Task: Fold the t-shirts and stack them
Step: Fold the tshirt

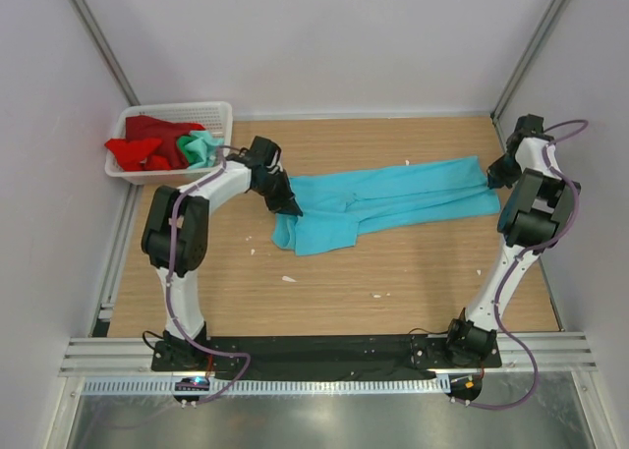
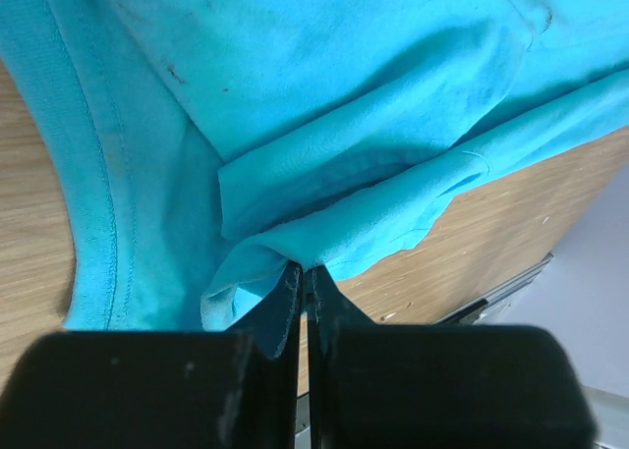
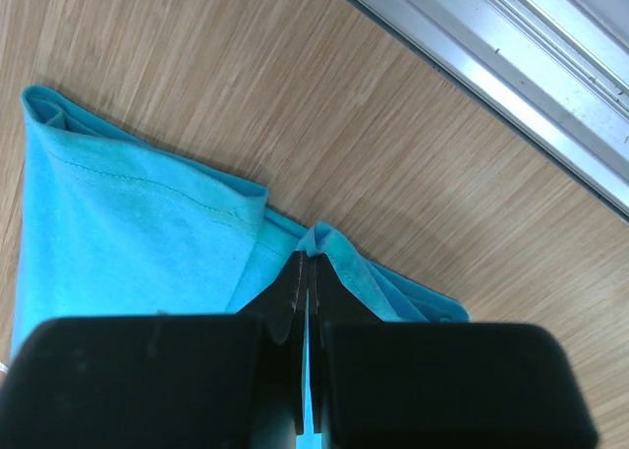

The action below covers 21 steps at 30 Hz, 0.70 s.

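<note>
Holding one sky-blue, collared cloth t-shirt (image 1: 393,205) stretched across the wooden counter (image 1: 393,272), mid-fold.

Item: my left fingers (image 2: 295,284), pressed together on a bunched edge of the blue cloth at its left end.

Item: my right fingers (image 3: 300,270), pressed together on a doubled hem at its right end, close to the counter's right edge.

Step in hand, as I judge it: the lengthwise fold is in and the shirt lies as a long band. The crosswise fold is not yet made.

Next move calls for laying the cloth down and opening both pinches.

Condition: wrinkled about the middle, left end slumped in a loose flap. A few small dark specks near the seam, possibly stains.

Awaiting: red cloth t-shirt (image 1: 145,146) and mint-green cloth t-shirt (image 1: 201,146), heaped in the white plastic mesh basket (image 1: 222,125) at the far left corner.
</note>
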Tool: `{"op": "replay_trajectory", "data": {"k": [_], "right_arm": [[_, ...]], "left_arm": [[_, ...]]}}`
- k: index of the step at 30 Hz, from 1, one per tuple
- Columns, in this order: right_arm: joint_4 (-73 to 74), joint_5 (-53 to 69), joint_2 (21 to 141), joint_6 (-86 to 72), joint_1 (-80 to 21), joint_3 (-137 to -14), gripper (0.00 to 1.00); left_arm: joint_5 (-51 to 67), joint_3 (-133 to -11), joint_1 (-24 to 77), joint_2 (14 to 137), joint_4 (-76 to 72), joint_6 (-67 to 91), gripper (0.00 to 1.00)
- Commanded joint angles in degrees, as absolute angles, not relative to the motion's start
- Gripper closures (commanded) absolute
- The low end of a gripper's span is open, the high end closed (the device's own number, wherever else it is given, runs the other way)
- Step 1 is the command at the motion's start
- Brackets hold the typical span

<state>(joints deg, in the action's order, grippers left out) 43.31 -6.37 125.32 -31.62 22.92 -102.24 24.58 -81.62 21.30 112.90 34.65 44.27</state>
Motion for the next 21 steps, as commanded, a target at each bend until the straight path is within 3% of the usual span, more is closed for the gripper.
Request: {"op": "replay_trajectory", "data": {"k": [1,21], "right_arm": [[42.80,-7.12,125.77,-30.94,22.76,-105.38,0.99],[43.77,-7.29,128.32,-30.85,22.68,-107.58,0.98]], "left_arm": [[25.66,-84.72,20.83,113.55,35.16,43.15,1.00],[26.10,-89.47,20.30,117.77,36.21,42.80,1.00]]}}
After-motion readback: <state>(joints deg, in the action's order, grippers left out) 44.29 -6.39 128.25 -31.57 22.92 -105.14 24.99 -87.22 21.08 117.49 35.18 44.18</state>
